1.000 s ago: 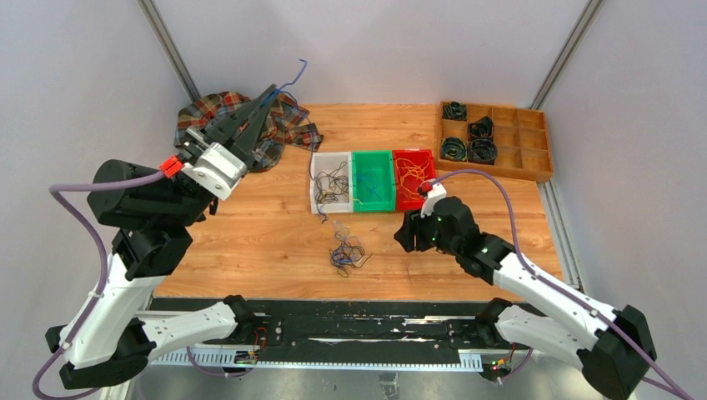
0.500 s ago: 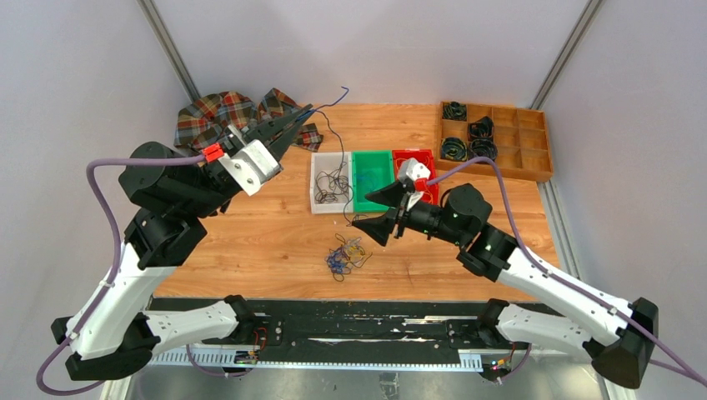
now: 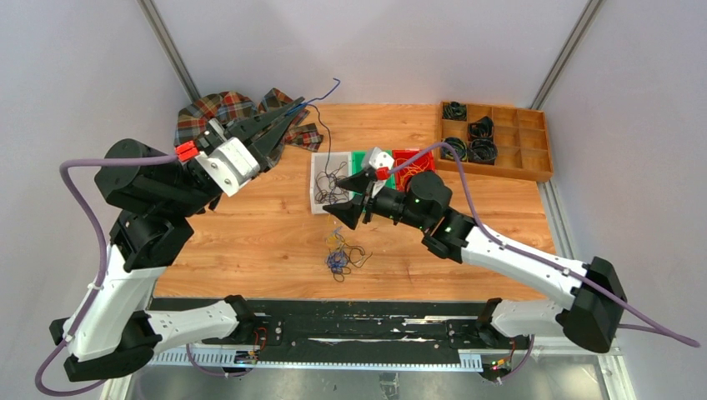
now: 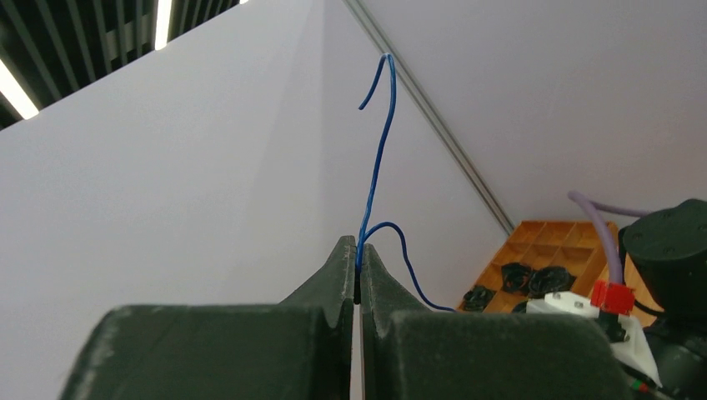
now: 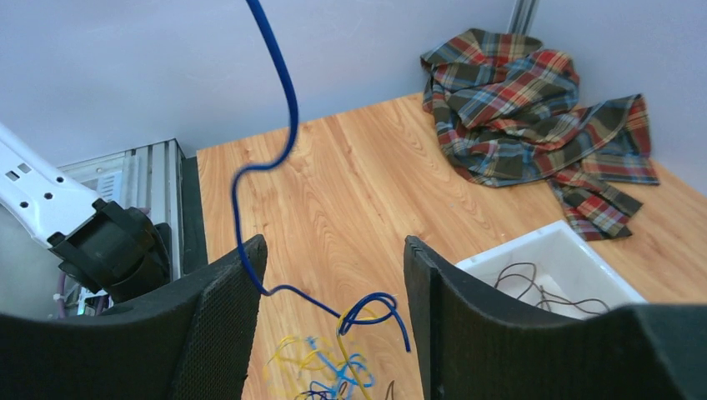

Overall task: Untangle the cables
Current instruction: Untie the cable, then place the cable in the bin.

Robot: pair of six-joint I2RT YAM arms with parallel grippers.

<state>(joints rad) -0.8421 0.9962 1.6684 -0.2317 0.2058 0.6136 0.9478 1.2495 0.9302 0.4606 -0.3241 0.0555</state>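
left wrist shows left pincer (image 4: 357,254) pinching blue cable (image 4: 378,158).

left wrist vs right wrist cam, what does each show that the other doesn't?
Left wrist only: the left claw shut on the blue cable, and the wooden tray with black coiled cords at far right. Right wrist only: the right claw open, the tangled bundle on the table below it, the plaid cloth, and the white bin holding dark wires. Both: the blue cable.
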